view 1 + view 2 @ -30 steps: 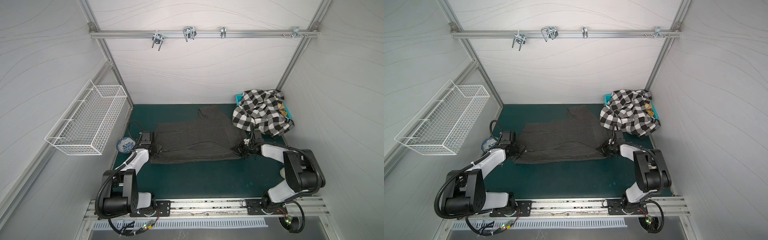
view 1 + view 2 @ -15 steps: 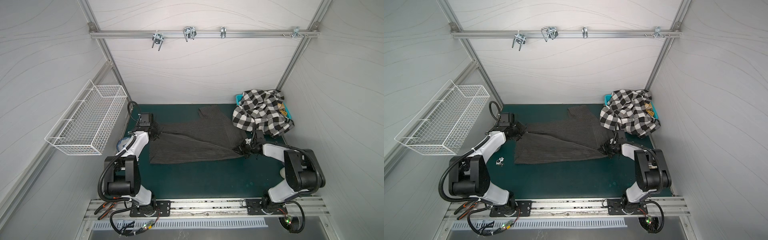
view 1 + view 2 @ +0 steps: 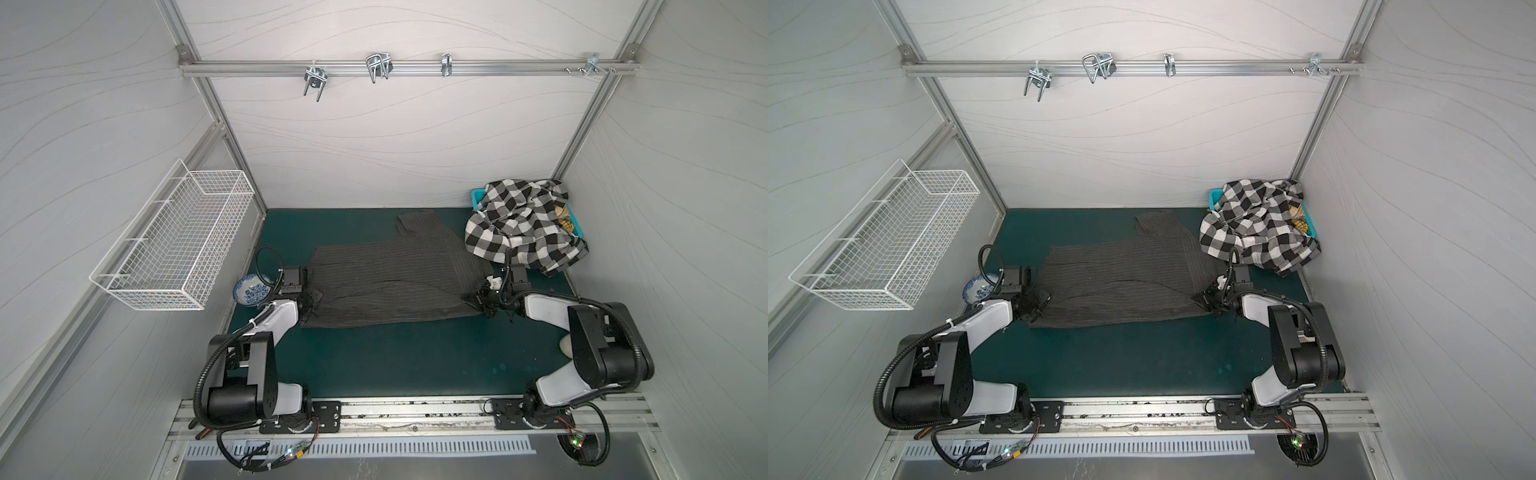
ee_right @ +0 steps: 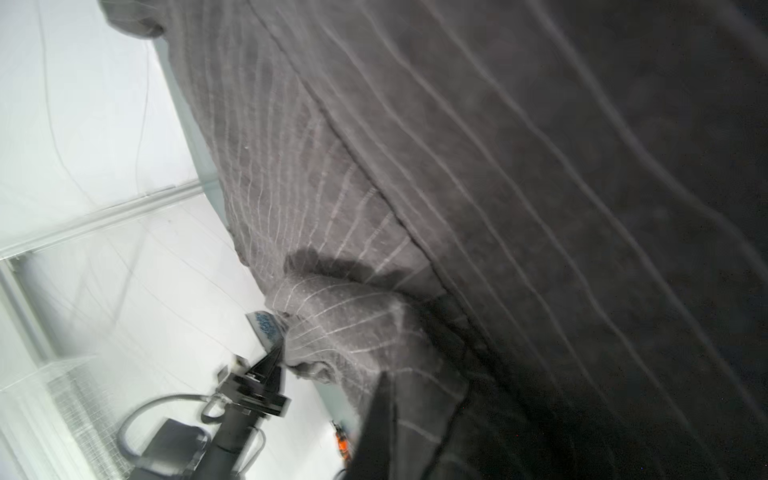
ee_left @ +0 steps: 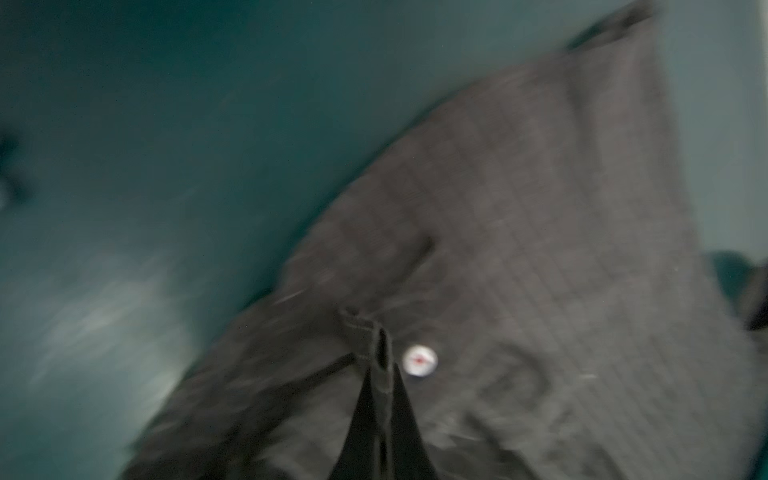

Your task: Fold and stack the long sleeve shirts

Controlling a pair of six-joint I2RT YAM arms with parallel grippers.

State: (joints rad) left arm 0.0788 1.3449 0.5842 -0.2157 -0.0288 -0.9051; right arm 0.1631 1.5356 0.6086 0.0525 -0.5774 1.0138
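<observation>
One pinstriped shirt (image 3: 395, 286) spread | left fingers (image 5: 363, 419) clamped on its edge | right fingers (image 4: 376, 419): clamped on it too

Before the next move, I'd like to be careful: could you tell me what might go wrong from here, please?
The left gripper pinches only a thin edge of the charcoal pinstriped shirt; it might slip out. The checked shirt lies close to the right gripper and could get dragged along. The blue-and-white bowl sits by the left arm; a swing might knock it.
</observation>
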